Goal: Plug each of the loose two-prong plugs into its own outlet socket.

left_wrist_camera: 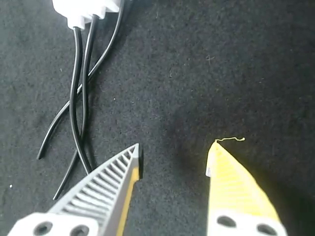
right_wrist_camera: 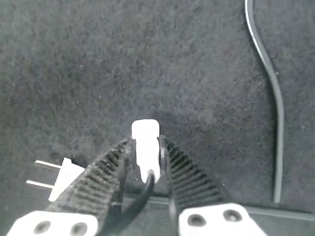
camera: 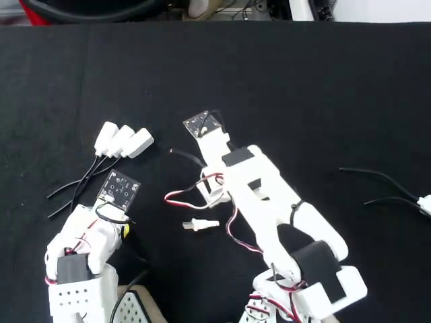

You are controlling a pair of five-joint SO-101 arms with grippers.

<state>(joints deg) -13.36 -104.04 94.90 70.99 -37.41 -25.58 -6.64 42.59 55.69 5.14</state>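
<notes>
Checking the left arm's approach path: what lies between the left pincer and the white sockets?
Left wrist view: bare black cloth separates the left pincer from the white sockets; their black cords trail alongside.

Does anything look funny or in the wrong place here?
Yes. A curly thread clings to the tip of the left gripper's yellow finger. Also, one two-prong plug lies alone on the table, away from the white sockets.

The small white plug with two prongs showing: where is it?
The small white plug lies on the table between the two arms, close beside the right arm, in the high view.
</notes>
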